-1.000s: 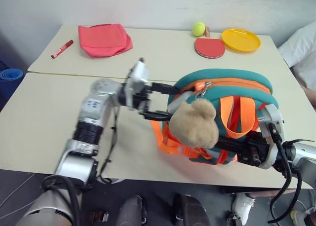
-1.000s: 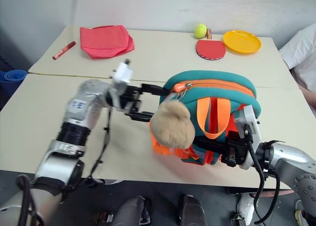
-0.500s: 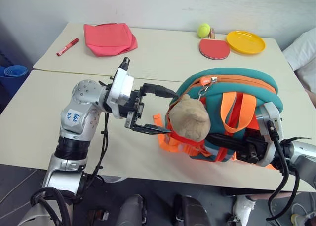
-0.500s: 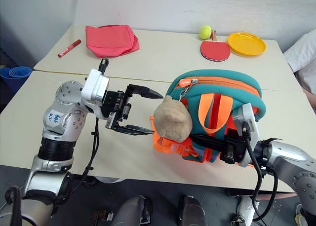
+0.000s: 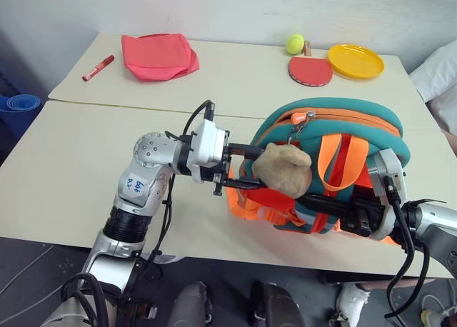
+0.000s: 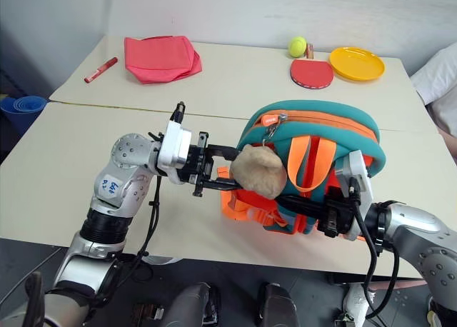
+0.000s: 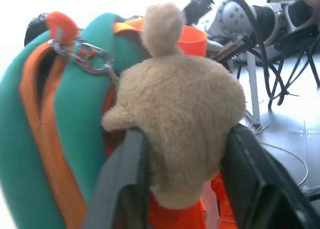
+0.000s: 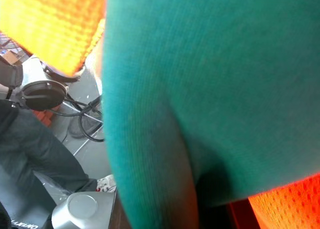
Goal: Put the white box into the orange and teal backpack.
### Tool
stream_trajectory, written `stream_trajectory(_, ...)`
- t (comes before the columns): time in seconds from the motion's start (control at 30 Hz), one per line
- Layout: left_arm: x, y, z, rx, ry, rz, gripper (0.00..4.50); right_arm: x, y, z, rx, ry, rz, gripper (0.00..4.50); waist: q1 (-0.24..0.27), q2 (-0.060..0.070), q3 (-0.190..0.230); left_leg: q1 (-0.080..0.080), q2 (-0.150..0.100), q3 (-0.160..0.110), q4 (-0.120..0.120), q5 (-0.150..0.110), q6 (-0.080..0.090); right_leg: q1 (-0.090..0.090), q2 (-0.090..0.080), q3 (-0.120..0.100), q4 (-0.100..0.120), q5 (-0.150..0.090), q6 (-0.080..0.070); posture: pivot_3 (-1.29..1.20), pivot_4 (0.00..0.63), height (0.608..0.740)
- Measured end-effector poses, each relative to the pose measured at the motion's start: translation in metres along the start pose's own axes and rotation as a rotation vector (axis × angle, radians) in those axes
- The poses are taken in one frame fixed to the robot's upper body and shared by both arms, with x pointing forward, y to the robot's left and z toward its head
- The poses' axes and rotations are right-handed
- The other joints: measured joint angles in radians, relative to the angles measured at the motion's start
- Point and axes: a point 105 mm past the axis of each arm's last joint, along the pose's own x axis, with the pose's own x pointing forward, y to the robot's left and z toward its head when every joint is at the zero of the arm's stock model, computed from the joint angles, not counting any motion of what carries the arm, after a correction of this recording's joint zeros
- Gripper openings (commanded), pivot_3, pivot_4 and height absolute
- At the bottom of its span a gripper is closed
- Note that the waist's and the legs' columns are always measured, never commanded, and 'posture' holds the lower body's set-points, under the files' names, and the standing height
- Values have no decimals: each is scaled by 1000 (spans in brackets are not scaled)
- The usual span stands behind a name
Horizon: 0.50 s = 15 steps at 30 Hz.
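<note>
The backpack [image 5: 335, 148] stands near the front edge of the counter [image 5: 64, 163]. It is soft and floppy, so it will sag and needs holding at a firm spot like the zipper rim or a strap. The white box cannot be seen on the counter; it may be inside the backpack already, but I cannot tell.

The left tool [image 5: 246, 168] is partly shut, with its two fingers [image 7: 122, 189] squeezing the plush toy [image 7: 185, 119] that hangs from the zipper. The toy is squishy and light. The right tool [image 5: 325, 209] is shut tight on the backpack's lower front, by the orange straps.
</note>
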Motion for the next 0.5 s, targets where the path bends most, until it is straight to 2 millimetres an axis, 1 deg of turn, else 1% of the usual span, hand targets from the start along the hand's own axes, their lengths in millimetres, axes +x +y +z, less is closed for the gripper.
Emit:
stream_trajectory(0.07,-22,8,4,-45,38,45,674,-3,0,-5,21,7,-16,0,0,0,0,0,0,0,0,0,-1,0,0,-1,1,0,0,0,150,740)
stream_trajectory(0.1,-34,12,6,-61,64,67,569,-6,-1,-8,33,10,-27,0,1,0,0,0,0,0,0,0,-1,0,1,-1,2,0,-1,0,150,740)
stream_trajectory(0.13,-44,16,8,-78,81,91,569,-8,-1,-9,39,11,-36,0,2,0,0,0,0,0,0,0,-1,0,1,-1,2,0,-1,0,150,740)
stream_trajectory(0.2,-66,21,6,-170,136,130,569,-13,-2,-12,48,11,-59,0,2,0,0,0,0,0,0,0,0,0,2,-1,1,0,0,0,150,740)
stream_trajectory(0.23,-73,23,3,-209,155,146,569,-15,-2,-14,54,12,-69,0,4,0,0,0,-1,0,0,0,0,0,2,-1,2,0,0,0,150,740)
stream_trajectory(0.27,-86,25,-5,-266,183,177,569,-18,-2,-14,55,-5,-84,0,7,0,0,0,-1,0,0,0,0,0,2,-1,1,0,0,0,150,740)
stream_trajectory(0.33,-97,26,-19,-326,208,203,569,-20,-3,-17,64,-24,-103,0,6,0,0,0,-2,0,0,0,1,0,2,-1,1,0,0,0,150,740)
stream_trajectory(0.37,-99,26,-23,-340,215,208,569,-20,-3,-18,66,-31,-107,0,6,0,0,0,-2,0,0,0,1,0,2,-1,1,0,0,0,150,740)
stream_trajectory(0.4,-101,25,-31,-348,237,209,569,-21,-3,-20,72,-39,-115,0,5,0,0,0,-2,0,0,0,0,0,1,-1,1,0,0,0,150,740)
stream_trajectory(0.47,-101,21,-51,-364,268,211,569,-23,-4,-23,82,-62,-133,0,5,0,0,0,-1,0,0,-1,0,0,1,-1,1,0,0,0,150,740)
stream_trajectory(0.5,-98,19,-62,-381,259,218,569,-24,-5,-25,88,-73,-140,0,5,0,0,0,-1,1,0,-1,0,0,1,-1,2,0,0,0,150,740)
